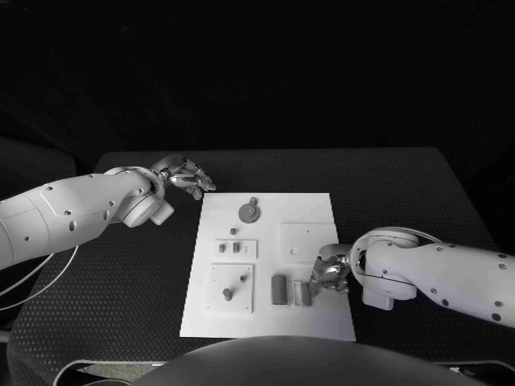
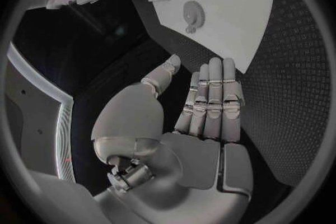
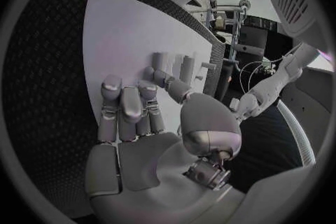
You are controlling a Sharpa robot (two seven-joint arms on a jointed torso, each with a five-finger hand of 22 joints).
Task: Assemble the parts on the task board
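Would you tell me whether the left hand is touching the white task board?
Apart: the head view shows black table between the left hand and the white task board.

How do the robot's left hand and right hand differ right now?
The left hand sits off the white task board, beyond its far left corner; the right hand is over the board's right edge, next to the upright grey bar-shaped parts. The left fingers lie straight together; the right fingers bend. Both hold nothing.

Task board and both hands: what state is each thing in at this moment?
Task board: flat on the black table, grey parts on it.
Gear-shaped part: lying flat near the far end.
Upright blocks: standing at the near end.
Left hand: off the board, holding nothing.
Right hand: beside the blocks, grasp unclear.
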